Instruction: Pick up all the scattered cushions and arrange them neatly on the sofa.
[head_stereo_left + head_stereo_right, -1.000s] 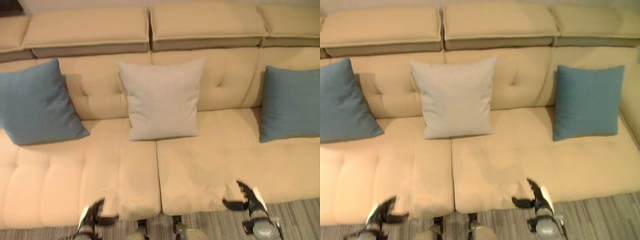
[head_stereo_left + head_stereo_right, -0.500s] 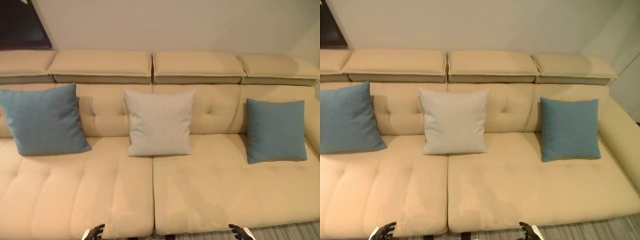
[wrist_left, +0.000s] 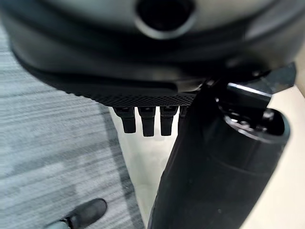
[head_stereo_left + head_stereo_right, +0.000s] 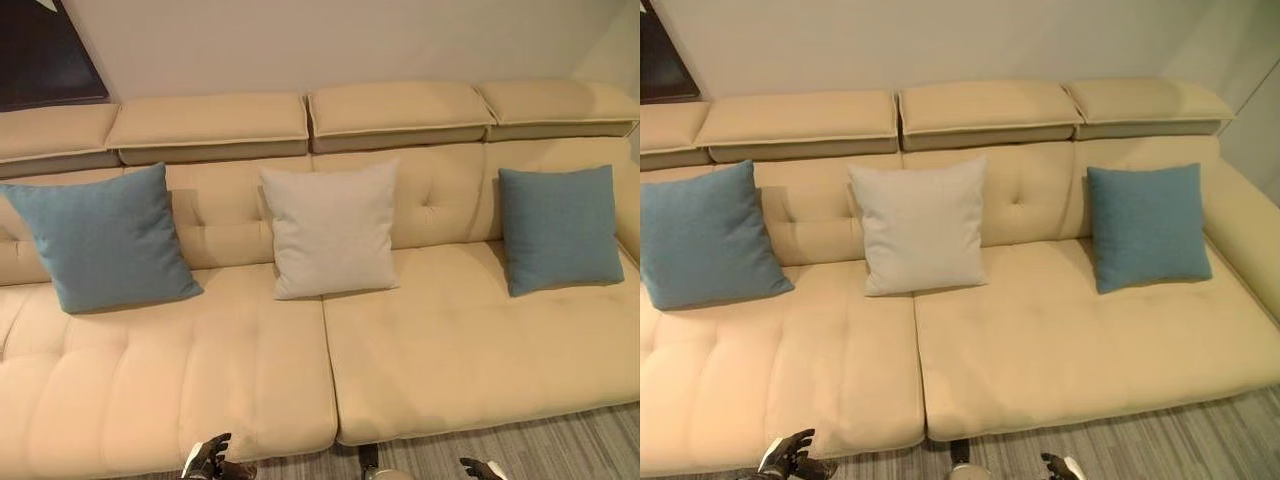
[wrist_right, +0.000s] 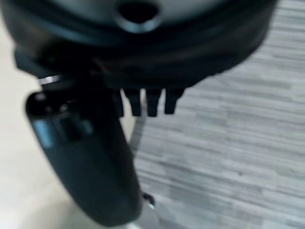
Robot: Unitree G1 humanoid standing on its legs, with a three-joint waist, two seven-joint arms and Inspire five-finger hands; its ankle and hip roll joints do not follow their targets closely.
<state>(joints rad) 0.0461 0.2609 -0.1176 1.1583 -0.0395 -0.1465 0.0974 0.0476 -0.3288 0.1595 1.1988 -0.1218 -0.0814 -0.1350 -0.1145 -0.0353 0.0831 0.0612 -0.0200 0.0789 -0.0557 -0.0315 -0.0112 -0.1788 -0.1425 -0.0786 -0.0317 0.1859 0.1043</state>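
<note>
Three cushions stand upright against the back of the beige sofa (image 4: 450, 350): a blue cushion (image 4: 105, 240) at the left, a light grey cushion (image 4: 332, 230) in the middle and a second blue cushion (image 4: 560, 228) at the right. My left hand (image 4: 207, 460) hangs low before the seat's front edge, left of centre. My right hand (image 4: 483, 468) hangs low at the right. In the wrist views the left fingers (image 3: 143, 121) and the right fingers (image 5: 152, 104) hang relaxed and hold nothing, over the carpet and the sofa's edge.
Grey striped carpet (image 4: 560, 445) runs along the sofa's front. A dark panel (image 4: 45, 55) hangs on the wall at the upper left. The sofa's armrest (image 4: 1250, 240) rises at the far right. The seat in front of the cushions is bare.
The camera has pulled back and now takes in more of the sofa and wall. The right hand has dropped a little toward the carpet. The cushions have not moved.
</note>
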